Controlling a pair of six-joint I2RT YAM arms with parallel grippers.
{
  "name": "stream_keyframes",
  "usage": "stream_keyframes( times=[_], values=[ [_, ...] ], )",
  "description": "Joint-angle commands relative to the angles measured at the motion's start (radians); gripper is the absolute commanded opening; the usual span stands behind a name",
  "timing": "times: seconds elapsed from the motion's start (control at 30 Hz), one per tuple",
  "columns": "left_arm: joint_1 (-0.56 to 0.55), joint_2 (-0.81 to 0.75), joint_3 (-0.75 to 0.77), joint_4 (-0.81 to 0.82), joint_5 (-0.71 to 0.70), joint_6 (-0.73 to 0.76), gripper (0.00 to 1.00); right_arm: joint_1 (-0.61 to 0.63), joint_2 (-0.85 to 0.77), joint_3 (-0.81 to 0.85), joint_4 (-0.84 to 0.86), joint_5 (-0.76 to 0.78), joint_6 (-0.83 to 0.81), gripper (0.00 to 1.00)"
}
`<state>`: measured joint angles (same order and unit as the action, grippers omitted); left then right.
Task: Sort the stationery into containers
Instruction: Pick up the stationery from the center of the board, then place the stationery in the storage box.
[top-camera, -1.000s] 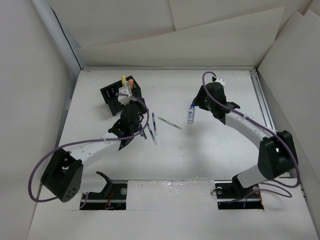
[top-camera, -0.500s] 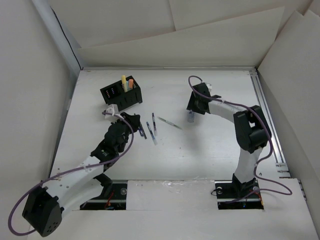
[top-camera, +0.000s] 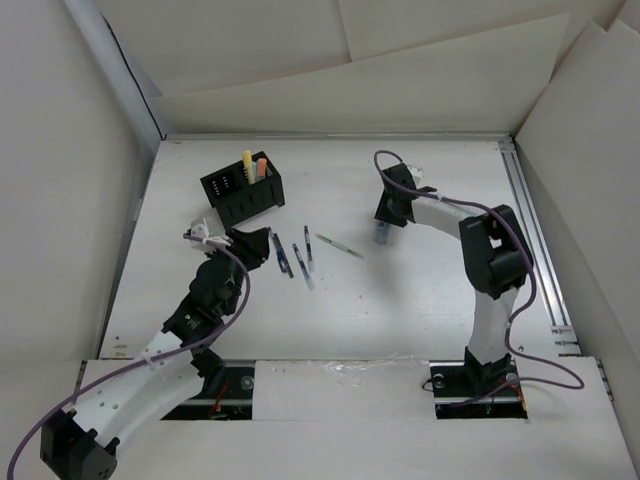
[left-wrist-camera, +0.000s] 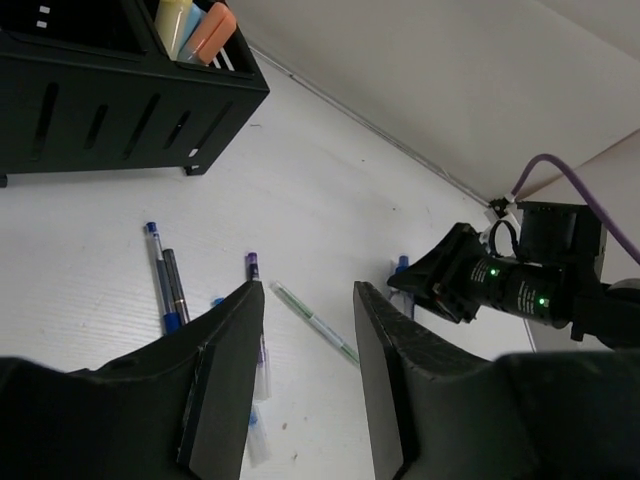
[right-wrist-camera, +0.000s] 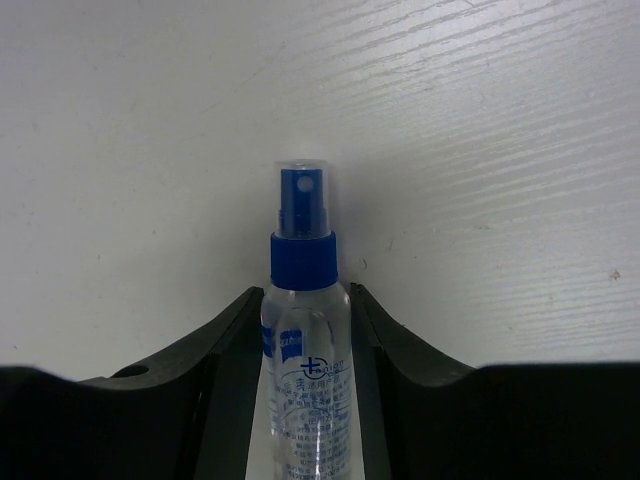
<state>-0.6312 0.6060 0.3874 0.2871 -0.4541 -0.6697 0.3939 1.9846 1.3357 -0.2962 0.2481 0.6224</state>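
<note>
The black organiser box (top-camera: 243, 193) stands at the back left with a yellowish stick (top-camera: 247, 160) and an orange marker (top-camera: 261, 166) upright in it. It also shows in the left wrist view (left-wrist-camera: 120, 90). Several slim pens (top-camera: 283, 255) and a green-white pen (top-camera: 340, 246) lie on the table. My left gripper (top-camera: 255, 245) is open and empty, just left of the pens (left-wrist-camera: 160, 275); its fingers (left-wrist-camera: 225, 370) frame the green-white pen (left-wrist-camera: 315, 322). My right gripper (right-wrist-camera: 303, 300) is shut on the blue-capped clear tube (right-wrist-camera: 300, 260), low at the table (top-camera: 381, 232).
White walls enclose the table on the left, back and right. A metal rail (top-camera: 530, 230) runs along the right edge. A purple cable (top-camera: 440, 205) loops over the right arm. My right gripper shows in the left wrist view (left-wrist-camera: 440, 285).
My left arm has pulled back from the organiser toward the near left. My right gripper has swung left and down over the tube, its fingers now on both sides of it.
</note>
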Motion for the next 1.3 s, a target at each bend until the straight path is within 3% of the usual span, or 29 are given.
stream_keyframes(
  times=[0.0, 0.17, 0.3, 0.37, 0.53, 0.67, 1.27],
  values=[
    [0.002, -0.051, 0.018, -0.008, -0.024, 0.033, 0.38, 0.005, -0.001, 0.033, -0.035, 0.040, 0.020, 0.32],
    [0.002, -0.075, 0.008, -0.026, -0.086, 0.033, 0.46, 0.040, -0.072, 0.014, -0.026, 0.059, 0.030, 0.18],
    [0.002, -0.086, 0.008, -0.026, -0.126, 0.012, 0.54, 0.101, -0.154, 0.052, -0.003, 0.057, 0.019, 0.17],
    [0.002, -0.113, 0.008, -0.063, -0.164, -0.033, 0.55, 0.138, -0.179, 0.117, 0.008, 0.046, 0.010, 0.17],
    [0.002, -0.173, -0.004, -0.074, -0.241, -0.096, 0.69, 0.261, -0.162, 0.314, 0.052, 0.025, -0.010, 0.17],
    [0.002, -0.215, -0.027, -0.097, -0.267, -0.132, 0.79, 0.309, -0.066, 0.526, 0.123, -0.012, -0.010, 0.17],
    [0.002, -0.264, -0.028, -0.198, -0.370, -0.202, 0.88, 0.410, 0.494, 1.137, 0.430, 0.114, -0.093, 0.16]
  ],
)
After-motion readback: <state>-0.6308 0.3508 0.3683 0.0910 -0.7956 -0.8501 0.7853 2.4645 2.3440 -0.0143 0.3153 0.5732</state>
